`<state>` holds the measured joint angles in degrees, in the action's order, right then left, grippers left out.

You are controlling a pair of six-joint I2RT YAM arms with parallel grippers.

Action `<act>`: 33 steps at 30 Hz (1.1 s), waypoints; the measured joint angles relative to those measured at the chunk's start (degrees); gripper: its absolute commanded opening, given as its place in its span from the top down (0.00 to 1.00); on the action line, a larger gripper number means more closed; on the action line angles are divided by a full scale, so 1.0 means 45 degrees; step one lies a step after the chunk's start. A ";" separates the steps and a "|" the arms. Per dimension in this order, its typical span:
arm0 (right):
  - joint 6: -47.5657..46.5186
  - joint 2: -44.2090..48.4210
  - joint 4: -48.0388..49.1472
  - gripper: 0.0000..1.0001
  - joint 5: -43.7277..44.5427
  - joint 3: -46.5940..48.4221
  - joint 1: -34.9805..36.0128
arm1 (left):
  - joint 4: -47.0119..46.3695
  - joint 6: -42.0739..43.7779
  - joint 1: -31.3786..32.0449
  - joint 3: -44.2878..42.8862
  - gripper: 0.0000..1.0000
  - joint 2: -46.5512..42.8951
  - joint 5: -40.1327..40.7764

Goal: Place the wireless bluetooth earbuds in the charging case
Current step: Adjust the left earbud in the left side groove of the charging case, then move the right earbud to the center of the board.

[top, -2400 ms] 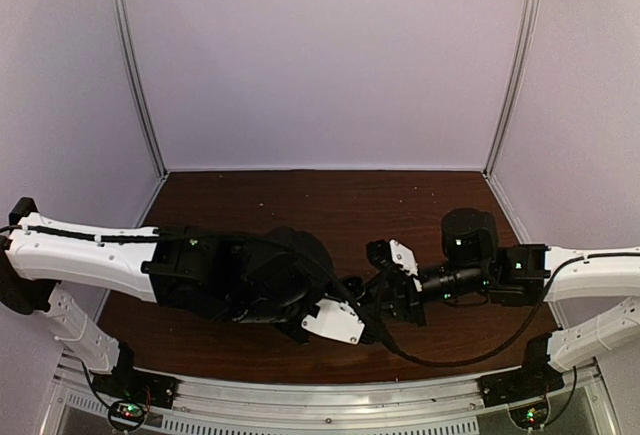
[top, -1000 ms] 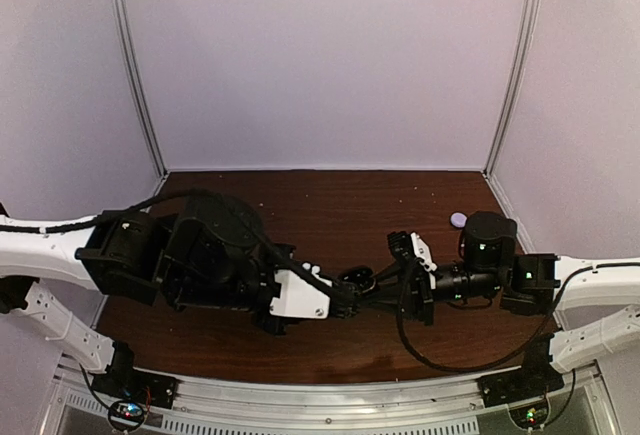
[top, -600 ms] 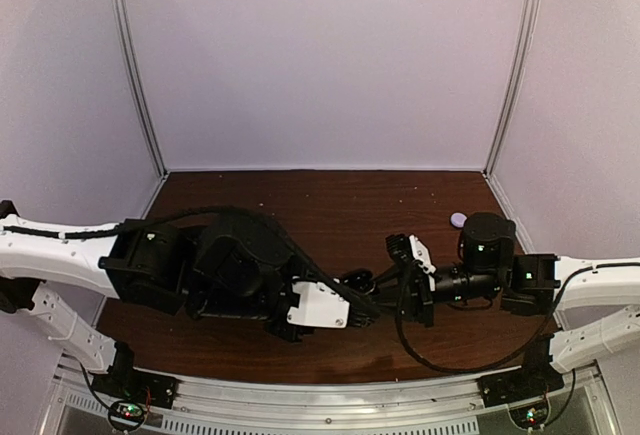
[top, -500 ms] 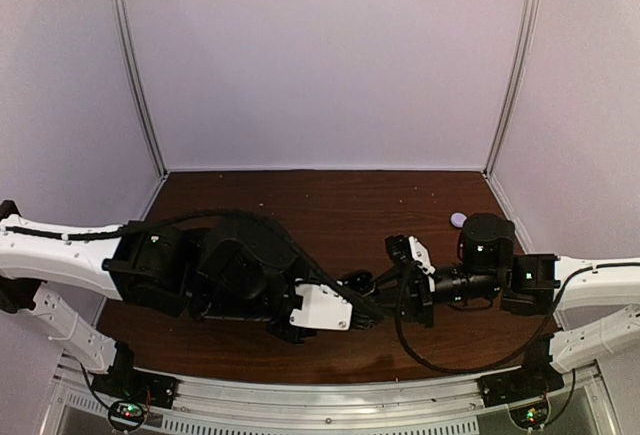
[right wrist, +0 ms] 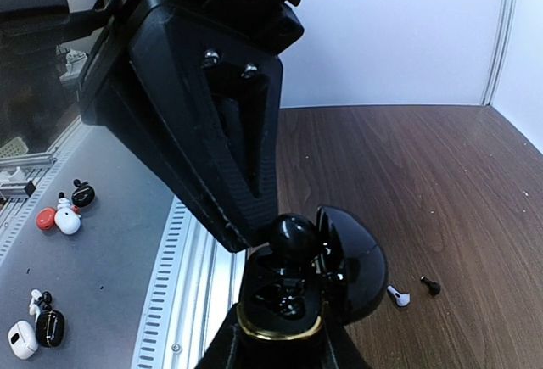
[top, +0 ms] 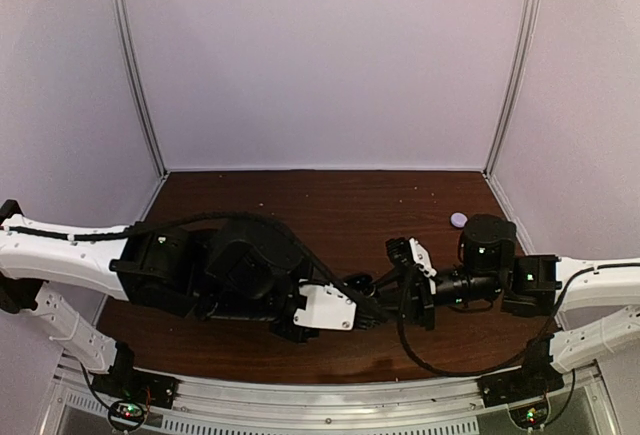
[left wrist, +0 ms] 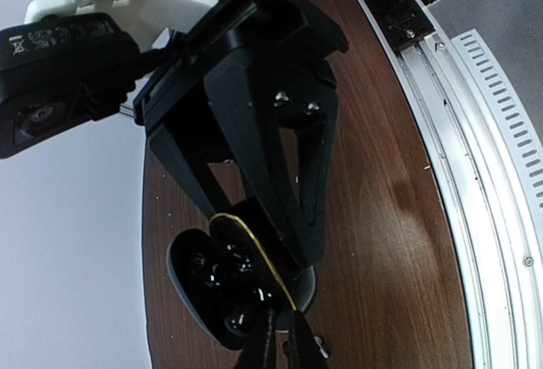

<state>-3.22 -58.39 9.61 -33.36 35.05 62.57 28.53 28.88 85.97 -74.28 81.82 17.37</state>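
Observation:
The black charging case (right wrist: pixel 280 322), with a gold band, stands open in my right gripper (right wrist: pixel 282 343), which is shut on its lower body; the lid (right wrist: pixel 356 267) leans back to the right. One glossy black earbud (right wrist: pixel 293 235) sits proud on the case's near cavity. My left gripper (left wrist: pixel 284 345) is shut, and its tips lie against that earbud at the gold rim (left wrist: pixel 254 246). In the top view both grippers (top: pixel 368 305) (top: pixel 392 287) meet over the case (top: pixel 358 281) near the table's front middle. A small white earbud is visible on the table.
A tiny white piece (right wrist: pixel 397 296) and a tiny black piece (right wrist: pixel 431 285) lie on the wood right of the case. A small lilac disc (top: pixel 458 219) lies at the back right. Beyond the metal rail (right wrist: pixel 182 284), small earbud-like items (right wrist: pixel 59 216) lie on a grey surface.
My left arm has moved only a little, with its fingertips at the open case, and its jaws have closed. The right arm has held the case still over the last second.

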 measured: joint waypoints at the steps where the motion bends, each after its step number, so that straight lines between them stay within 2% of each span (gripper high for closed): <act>1: 0.0000 0.0000 0.0000 1.00 0.0000 0.0000 0.0005 | -0.0005 0.0029 -0.0015 0.0000 0.92 0.0000 -0.0087; 7: 0.0044 0.0141 0.0000 1.00 0.0136 0.0000 0.0049 | -0.0073 0.0063 -0.0121 0.0034 0.86 -0.0325 -0.1132; 13: 0.0316 0.0578 0.0311 1.00 0.0442 -0.0121 0.0029 | -0.0641 -0.0748 -0.0505 0.0437 0.82 -0.1807 -0.2103; 18: 0.0491 0.0714 0.0423 1.00 0.0617 -0.0209 0.0015 | -0.1501 -0.2055 -0.1977 0.0845 0.78 -0.2540 -0.2395; 23: 0.0937 0.1151 0.0442 1.00 0.1010 -0.0330 -0.0058 | -0.1889 -0.3886 -0.3453 0.1273 0.75 -0.2346 -0.2351; 28: 0.1457 0.1661 0.0452 1.00 0.1331 -0.0588 -0.0219 | -0.1962 -0.5974 -0.5299 0.1423 0.68 -0.1608 -0.2773; 33: 0.1783 0.1778 0.0233 1.00 0.1671 -0.0627 -0.0355 | -0.1166 -0.7179 -0.7062 0.1088 0.67 -0.0073 -0.3570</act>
<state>4.80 -50.39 10.66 -25.85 32.23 60.97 23.29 -3.42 54.19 -69.38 81.49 1.30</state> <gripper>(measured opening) 0.229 0.329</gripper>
